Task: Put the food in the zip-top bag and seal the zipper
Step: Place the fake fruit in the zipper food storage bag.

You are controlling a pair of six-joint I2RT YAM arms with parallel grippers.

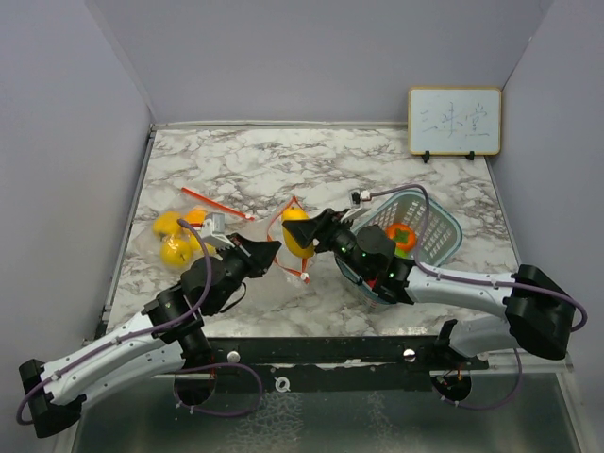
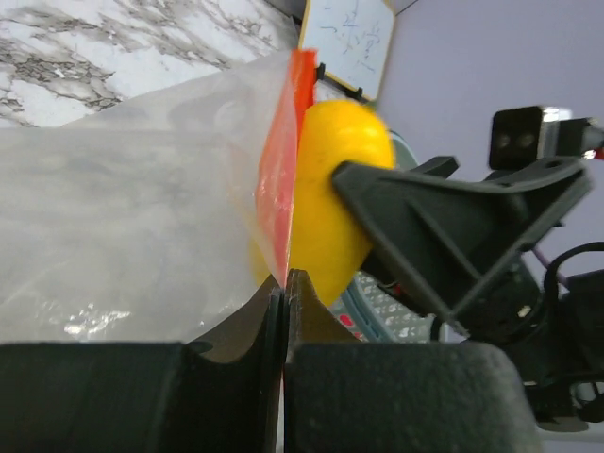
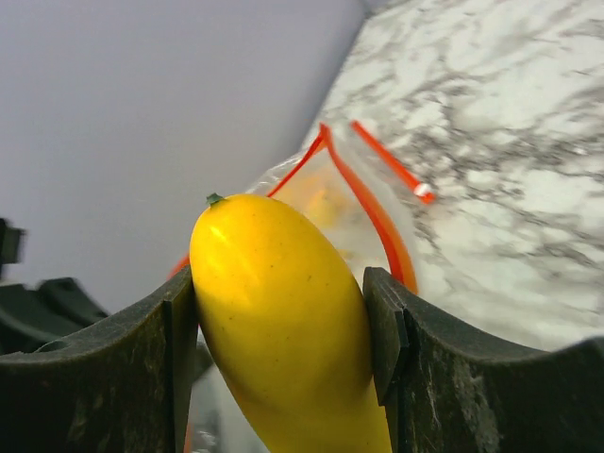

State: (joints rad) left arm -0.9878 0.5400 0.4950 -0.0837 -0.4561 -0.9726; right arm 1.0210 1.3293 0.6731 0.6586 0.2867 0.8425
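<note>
A clear zip-top bag [image 1: 226, 241] with a red zipper strip [image 2: 276, 179] lies on the marble table, its mouth held up. Yellow and orange fruits [image 1: 177, 236] sit inside its far left end. My left gripper [image 1: 274, 250] is shut on the bag's red rim [image 2: 283, 274]. My right gripper [image 1: 311, 231] is shut on a yellow mango-like fruit [image 3: 283, 321], held at the bag's open mouth [image 3: 363, 203]. The same fruit shows in the top view [image 1: 298, 233] and the left wrist view [image 2: 335, 189].
A teal mesh basket [image 1: 439, 236] at the right holds an orange-red fruit [image 1: 400, 236] and a green one. A small whiteboard [image 1: 454, 120] stands at the back right. Grey walls close in the table on three sides.
</note>
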